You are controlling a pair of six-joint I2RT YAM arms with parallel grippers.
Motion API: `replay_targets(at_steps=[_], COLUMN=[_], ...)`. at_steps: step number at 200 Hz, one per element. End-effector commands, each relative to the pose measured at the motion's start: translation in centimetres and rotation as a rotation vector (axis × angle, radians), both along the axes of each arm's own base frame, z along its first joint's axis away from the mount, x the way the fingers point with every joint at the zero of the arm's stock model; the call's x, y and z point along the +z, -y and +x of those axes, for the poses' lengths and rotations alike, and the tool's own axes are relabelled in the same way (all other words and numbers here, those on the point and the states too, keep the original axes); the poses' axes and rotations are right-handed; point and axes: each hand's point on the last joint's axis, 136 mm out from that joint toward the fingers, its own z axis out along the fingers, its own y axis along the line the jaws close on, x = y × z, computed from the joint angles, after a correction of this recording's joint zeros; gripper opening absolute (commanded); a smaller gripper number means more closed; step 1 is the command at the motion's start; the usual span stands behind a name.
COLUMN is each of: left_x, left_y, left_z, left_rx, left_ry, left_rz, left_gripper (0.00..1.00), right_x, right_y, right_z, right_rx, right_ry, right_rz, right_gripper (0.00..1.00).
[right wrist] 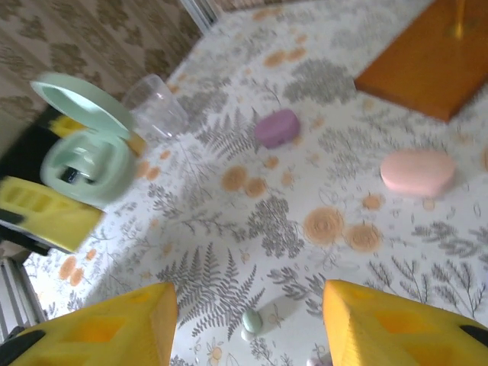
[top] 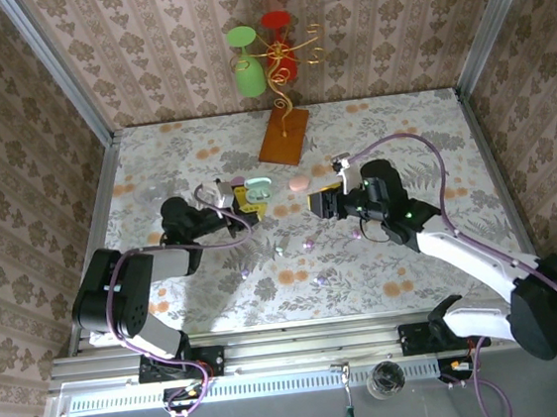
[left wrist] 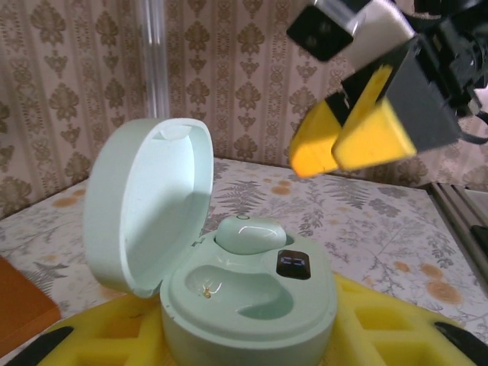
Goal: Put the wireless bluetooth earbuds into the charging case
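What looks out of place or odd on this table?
A mint earbud lies loose on the table, while the open mint case has one seat empty beside a seated earbud. Nothing looks damaged.

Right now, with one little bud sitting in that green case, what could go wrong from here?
The seated earbud stands proud of its slot in the mint case. It may not be fully home and could tip out. A loose earbud lies on the table ahead of the open right gripper. Tiny and glossy, it might skid away when pinched.
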Motion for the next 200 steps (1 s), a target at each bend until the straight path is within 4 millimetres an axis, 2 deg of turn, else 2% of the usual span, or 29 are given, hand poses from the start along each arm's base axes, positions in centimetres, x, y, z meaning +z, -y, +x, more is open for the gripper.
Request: replay_targets(at_steps=[1, 11, 18, 33, 65, 126, 152, 200], left_x=[2.1, 2.4, 2.6, 3.0, 3.3, 3.3, 3.4, 3.1], left_y=[-0.8, -1.0, -1.1, -1.2, -1.2, -1.0, -1.0, -0.9], left_z=[-0.1, -0.1, -0.2, -0.4, -0.4, -0.1, -0.2, -0.1], left_rx=[0.012, 0.02, 0.023, 0.022, 0.03, 0.054, 0.048, 0.048], left_ry=[0.069, 0.079, 0.083, 0.097, 0.104, 0.11, 0.107, 0.101], left_rz=[-0.024, -0.027, -0.028, -0.032, -0.037, -0.04, -0.041, -0.038], left_gripper=[0.42, 0.42, 0.42, 0.42, 0.42, 0.43, 0.43, 0.43], right_x=[-3.0, -4.7, -6.7, -8.5, -10.5, -14.0, -15.4, -16.7], right_y=[-0.2, -0.4, -0.8, -2.1, -5.4, -9.5, -9.9, -10.5], right_z=[0.6, 0.8, 0.9, 1.0, 0.8, 0.0, -0.2, -1.4], right_rx=[-0.039, -0.046, -0.036, -0.004, 0.091, 0.231, 0.251, 0.312], right_ry=[-0.162, -0.239, -0.307, -0.393, -0.46, -0.541, -0.586, -0.636], right_rz=[-0.031, -0.056, -0.088, -0.075, -0.061, -0.07, -0.089, -0.108], right_gripper=[0.55, 0.55, 0.55, 0.55, 0.55, 0.56, 0.56, 0.51])
